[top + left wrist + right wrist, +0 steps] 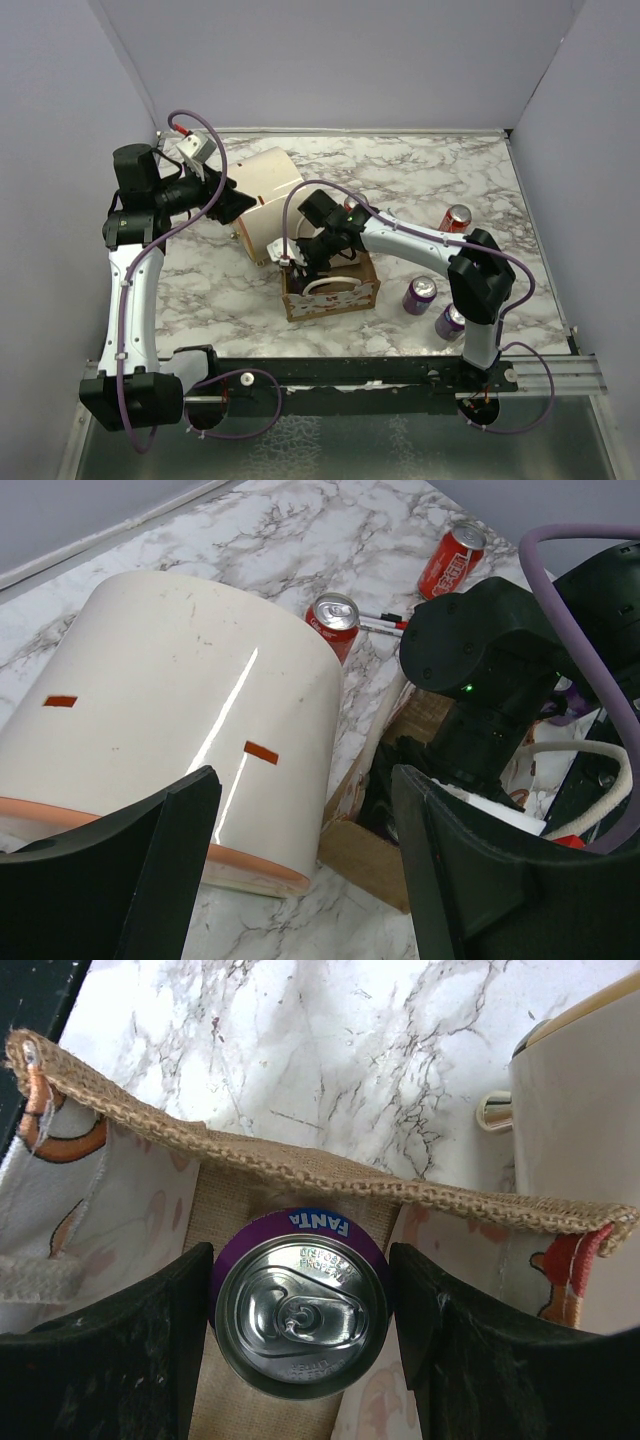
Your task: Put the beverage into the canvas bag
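The canvas bag (345, 297) stands open at the table's middle, tan inside, white with red print outside, two white loop handles showing. My right gripper (318, 262) reaches down into it. In the right wrist view the gripper (300, 1330) is shut on a purple Fanta can (300, 1305), upright inside the bag, just behind the woven tan rim (330, 1165); both fingers touch the can's sides. My left gripper (235, 205) is open and empty, held above the table beside the cream cylinder; in its own view (303, 815) it looks at the bag's corner (375, 855).
A large cream cylinder (268, 195) lies on its side, touching the bag's far left. A red can (456, 218) stands far right and another (335, 620) behind the bag, next to a pen (385, 623). Two purple cans (419, 294) (450, 322) stand right of the bag.
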Controlling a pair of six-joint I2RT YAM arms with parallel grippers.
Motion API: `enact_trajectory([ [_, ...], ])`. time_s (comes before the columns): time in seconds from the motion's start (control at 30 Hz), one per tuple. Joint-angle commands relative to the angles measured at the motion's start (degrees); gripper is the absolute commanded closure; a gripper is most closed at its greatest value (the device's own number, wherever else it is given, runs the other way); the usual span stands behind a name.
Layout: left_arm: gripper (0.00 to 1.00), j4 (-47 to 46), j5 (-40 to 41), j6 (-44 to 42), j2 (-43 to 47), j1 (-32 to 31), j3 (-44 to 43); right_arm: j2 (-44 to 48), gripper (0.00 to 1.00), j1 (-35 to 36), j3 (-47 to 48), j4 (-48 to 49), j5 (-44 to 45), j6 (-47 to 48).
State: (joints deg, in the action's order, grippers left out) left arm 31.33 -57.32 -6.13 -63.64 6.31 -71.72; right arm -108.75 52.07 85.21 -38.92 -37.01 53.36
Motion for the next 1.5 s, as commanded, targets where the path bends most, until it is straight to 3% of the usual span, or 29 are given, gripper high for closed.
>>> enact_trajectory([
  [0.0,0.28,-1.3,-2.0,-0.6,1.5,0.4,0.7,0.5,0.51,0.4,1.1,3.9,0.7,-1.2],
  [0.57,0.28,-1.2,-2.2,-1.4,2.3,0.4,1.7,1.9,0.16,0.4,2.7,2.9,1.5,-3.2],
  [1.27,0.29,-1.7,1.1,0.1,1.6,0.4,-0.2,8.5,0.25,0.4,3.5,1.5,-0.4,-6.9],
  [1.47,0.29,-3.1,5.5,2.1,1.3,0.4,-0.8,11.7,0.26,0.3,4.1,4.1,3.9,-11.7],
])
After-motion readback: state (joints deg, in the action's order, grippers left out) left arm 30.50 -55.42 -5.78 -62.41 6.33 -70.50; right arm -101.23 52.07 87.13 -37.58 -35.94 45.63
